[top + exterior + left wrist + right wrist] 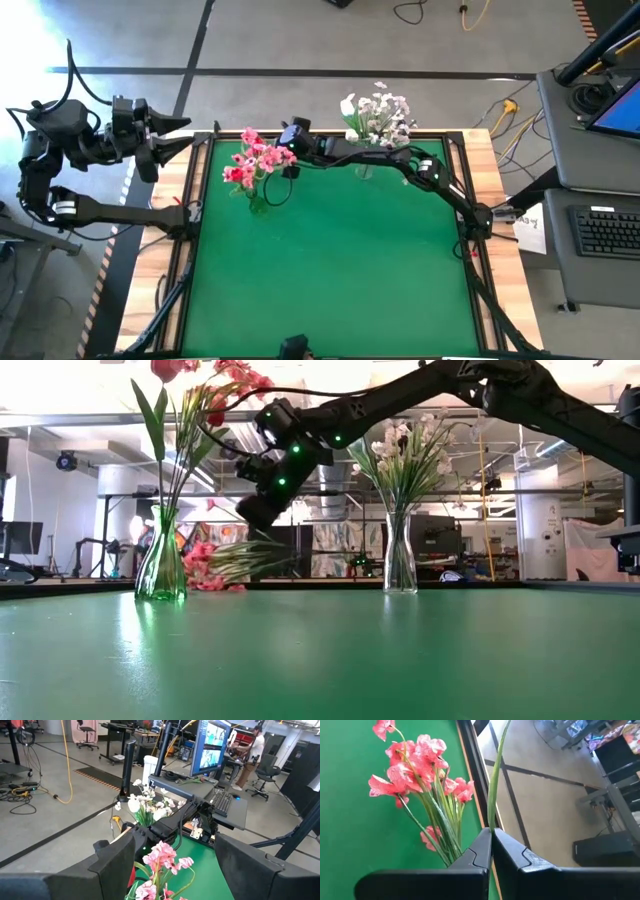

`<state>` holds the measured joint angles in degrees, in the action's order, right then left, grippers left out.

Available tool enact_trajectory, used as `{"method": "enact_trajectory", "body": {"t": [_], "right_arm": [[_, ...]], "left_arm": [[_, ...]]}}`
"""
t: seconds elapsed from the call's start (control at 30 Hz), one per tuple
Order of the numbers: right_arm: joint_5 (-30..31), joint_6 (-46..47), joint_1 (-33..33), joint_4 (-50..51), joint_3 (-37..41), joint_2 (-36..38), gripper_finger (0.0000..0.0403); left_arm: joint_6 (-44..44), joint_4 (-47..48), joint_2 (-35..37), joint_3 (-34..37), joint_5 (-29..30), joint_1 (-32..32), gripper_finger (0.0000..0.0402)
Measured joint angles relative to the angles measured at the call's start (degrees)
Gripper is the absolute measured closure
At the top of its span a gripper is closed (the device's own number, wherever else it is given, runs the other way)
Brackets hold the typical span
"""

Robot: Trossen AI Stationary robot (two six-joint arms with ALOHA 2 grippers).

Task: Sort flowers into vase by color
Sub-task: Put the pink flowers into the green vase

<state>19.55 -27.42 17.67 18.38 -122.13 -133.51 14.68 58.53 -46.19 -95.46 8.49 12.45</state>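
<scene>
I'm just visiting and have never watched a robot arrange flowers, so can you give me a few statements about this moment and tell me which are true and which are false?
1. Two glass vases stand on the green table. True: the pink-flower vase and the white-flower vase.
2. The right claw is shut on a thin green leaf. True.
3. The left claw is holding a pink flower. False: it is open and holds nothing, off the table's far left corner.
4. The white flowers share a vase with the pink flowers. False: each colour has its own vase.
5. The right arm reaches toward the pink flowers. True.
</scene>
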Motion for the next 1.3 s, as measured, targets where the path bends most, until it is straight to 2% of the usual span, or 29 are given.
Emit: {"method": "enact_trajectory", "body": {"t": [0.43, 0.67, 0.83, 1.0, 1.23, 1.3], "right_arm": [[0.3, 5.9, 0.9, 1.0, -0.1, 0.0, 0.0394], [3.7, 6.5, 1.1, 1.9, -0.1, 0.0, 0.0394], [9.7, 6.5, 1.1, 2.4, -0.1, 0.0, 0.0394], [11.7, 7.1, 1.1, 2.8, 0.0, 0.3, 0.0394], [19.3, 6.8, 1.1, 4.0, 0.0, 1.1, 0.0394], [19.7, 6.9, 1.1, 4.4, 0.0, 1.2, 0.0394]], "left_arm": [[0.0, 0.0, 0.0, 0.0, 0.0, 0.0, 0.0142], [0.0, 0.0, 0.0, 0.0, 0.0, 0.0, 0.0142], [0.0, 0.0, 0.0, 0.0, 0.0, 0.0, 0.0142], [0.0, 0.0, 0.0, 0.0, 0.0, 0.0, 0.0142], [0.0, 0.0, 0.0, 0.0, 0.0, 0.0, 0.0142], [0.0, 0.0, 0.0, 0.0, 0.0, 0.0, 0.0142]]}}
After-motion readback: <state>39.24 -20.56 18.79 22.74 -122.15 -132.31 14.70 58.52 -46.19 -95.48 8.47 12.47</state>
